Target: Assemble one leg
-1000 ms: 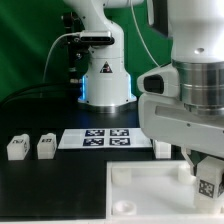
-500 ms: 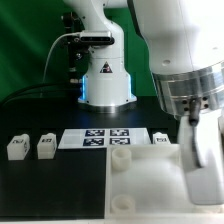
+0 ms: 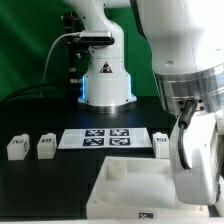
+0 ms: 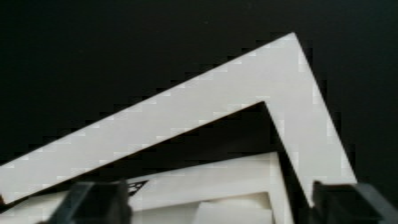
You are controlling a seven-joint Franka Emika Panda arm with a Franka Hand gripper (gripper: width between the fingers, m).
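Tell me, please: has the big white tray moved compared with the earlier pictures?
Yes. In the exterior view the tray has turned and slid toward that view's left; its near corner now lies closer to the marker board, which has stayed in place.

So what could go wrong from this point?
The gripper hangs low over the white square piece, and the arm hides its fingertips in the exterior view, so a collision could go unnoticed. Two legs sit apart at the exterior view's left; a third stands close beside the arm and could get knocked.
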